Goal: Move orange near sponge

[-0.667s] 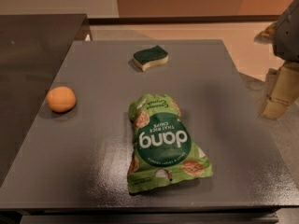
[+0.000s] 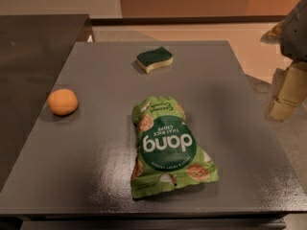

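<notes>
The orange [image 2: 63, 102] lies on the left side of the grey table [image 2: 100, 166], near its left edge. The sponge [image 2: 154, 60], dark green on top with a pale base, lies at the back middle of the table. The two are well apart. My gripper [image 2: 287, 94] hangs at the right edge of the view, beyond the table's right edge, far from both the orange and the sponge. It holds nothing that I can see.
A large green chip bag [image 2: 168, 145] lies in the middle front of the table, between the orange's side and the gripper's side. A dark counter [image 2: 33, 47] adjoins the table on the left. Pale floor lies beyond on the right.
</notes>
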`<state>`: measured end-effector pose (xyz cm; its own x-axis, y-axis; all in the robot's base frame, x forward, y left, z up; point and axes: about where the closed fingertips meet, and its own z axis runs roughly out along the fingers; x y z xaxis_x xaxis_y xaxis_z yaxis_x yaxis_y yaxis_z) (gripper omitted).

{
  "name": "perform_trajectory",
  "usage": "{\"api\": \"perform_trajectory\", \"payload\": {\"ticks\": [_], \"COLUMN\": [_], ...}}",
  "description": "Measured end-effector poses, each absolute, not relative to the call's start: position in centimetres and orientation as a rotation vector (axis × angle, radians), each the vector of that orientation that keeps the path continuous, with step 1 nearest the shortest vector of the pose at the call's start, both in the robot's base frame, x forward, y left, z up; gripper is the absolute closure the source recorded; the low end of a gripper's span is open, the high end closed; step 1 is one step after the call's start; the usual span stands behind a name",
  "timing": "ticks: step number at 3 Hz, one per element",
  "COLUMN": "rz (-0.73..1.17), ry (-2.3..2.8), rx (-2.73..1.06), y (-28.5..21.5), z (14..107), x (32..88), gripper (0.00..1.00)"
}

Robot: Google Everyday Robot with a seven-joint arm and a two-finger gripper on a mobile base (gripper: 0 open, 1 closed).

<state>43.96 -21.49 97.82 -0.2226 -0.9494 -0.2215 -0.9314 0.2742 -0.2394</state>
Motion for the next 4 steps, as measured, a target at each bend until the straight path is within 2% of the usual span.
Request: {"api": "perform_trajectory", "payload": {"ticks": [1,4], "rz": [-0.011,0.185], "ry": [2.181,1.938], "rx": [-1.733,-1.795], "y": [-19.2,-4.5], "z": [97.4,97.1], "x": [44.3,46.6], "gripper": [0.0,0.0]}}
